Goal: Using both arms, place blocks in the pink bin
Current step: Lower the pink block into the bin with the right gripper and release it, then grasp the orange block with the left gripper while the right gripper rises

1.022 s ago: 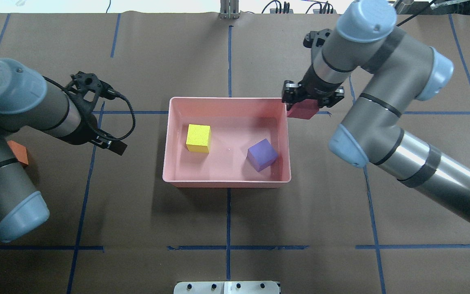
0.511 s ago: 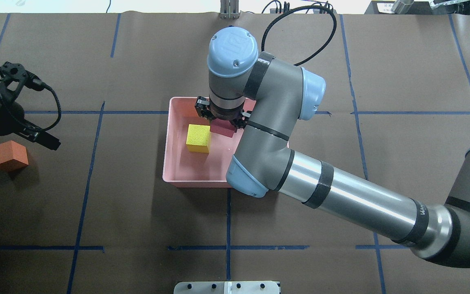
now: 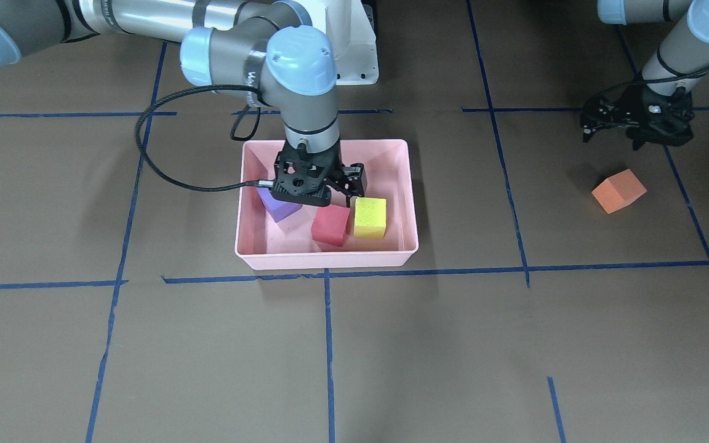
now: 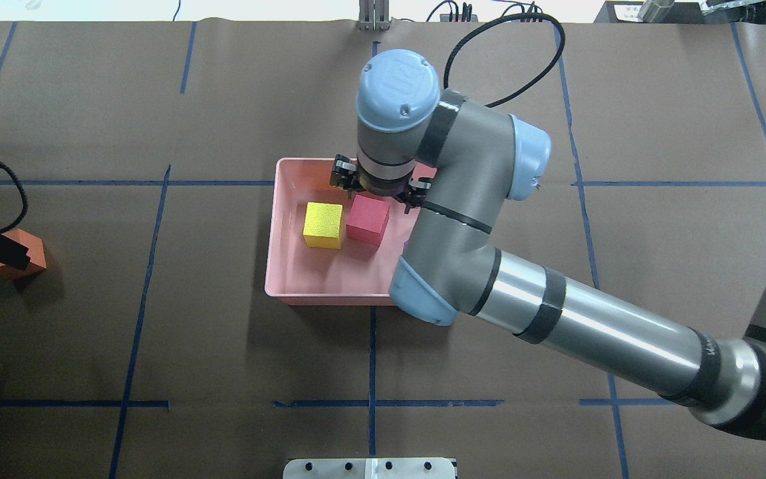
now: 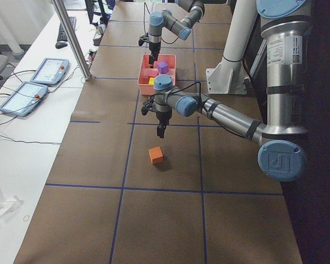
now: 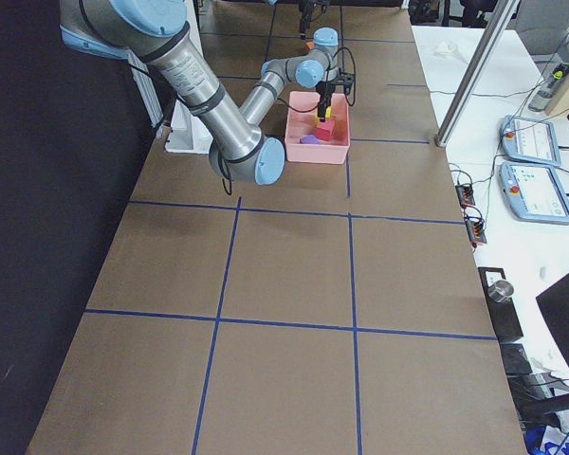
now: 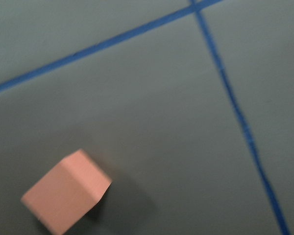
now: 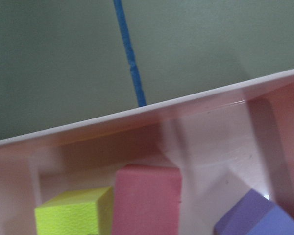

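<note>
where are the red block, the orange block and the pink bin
red block [image 4: 368,221], overhead exterior view, its top face
orange block [image 3: 619,191], exterior front-facing view, middle of the cube
pink bin [image 3: 324,259], exterior front-facing view, its near wall

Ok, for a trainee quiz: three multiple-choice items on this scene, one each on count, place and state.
1. Blocks in the bin: A three; B two; C four.
2. The orange block is: A in the bin; B on the table; C gripped.
3. The red block is: A gripped; B stacked; C loose on the bin floor.
1A: purple block, red block and yellow block. 2B: it lies on the table, away from the bin. 3C: nothing clamps it.
</note>
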Available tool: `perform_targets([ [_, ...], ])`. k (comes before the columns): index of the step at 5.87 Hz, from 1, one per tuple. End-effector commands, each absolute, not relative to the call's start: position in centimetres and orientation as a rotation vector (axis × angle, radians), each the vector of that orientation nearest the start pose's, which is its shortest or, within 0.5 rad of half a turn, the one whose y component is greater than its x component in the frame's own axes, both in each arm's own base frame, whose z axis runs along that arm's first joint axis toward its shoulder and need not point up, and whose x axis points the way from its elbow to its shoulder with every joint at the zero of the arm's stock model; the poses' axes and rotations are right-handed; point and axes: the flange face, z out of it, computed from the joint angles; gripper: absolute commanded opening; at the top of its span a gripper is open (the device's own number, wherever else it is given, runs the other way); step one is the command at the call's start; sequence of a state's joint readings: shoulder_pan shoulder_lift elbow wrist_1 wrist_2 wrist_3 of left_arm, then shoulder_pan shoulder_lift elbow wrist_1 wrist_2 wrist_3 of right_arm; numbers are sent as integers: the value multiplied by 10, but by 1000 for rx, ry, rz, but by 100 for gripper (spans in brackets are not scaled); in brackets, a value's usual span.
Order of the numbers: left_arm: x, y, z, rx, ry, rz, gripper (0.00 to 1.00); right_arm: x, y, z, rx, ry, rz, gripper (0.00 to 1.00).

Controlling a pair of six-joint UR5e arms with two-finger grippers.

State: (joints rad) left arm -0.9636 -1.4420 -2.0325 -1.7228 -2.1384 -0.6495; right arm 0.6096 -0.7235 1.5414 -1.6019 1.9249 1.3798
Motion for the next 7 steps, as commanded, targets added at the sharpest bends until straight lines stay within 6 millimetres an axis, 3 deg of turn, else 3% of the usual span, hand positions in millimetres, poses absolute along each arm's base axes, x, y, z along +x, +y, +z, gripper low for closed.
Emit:
perform_targets([
  [1, 186, -411, 518, 9, 786, -203, 100, -452, -509, 198, 7, -880, 174, 100],
  [3, 192, -424, 562, 47, 754, -301, 100, -429, -515, 222, 32, -861, 139, 100],
  [7, 205, -430, 595, 22, 731, -285, 100, -423, -510, 233, 30, -850, 142, 100],
])
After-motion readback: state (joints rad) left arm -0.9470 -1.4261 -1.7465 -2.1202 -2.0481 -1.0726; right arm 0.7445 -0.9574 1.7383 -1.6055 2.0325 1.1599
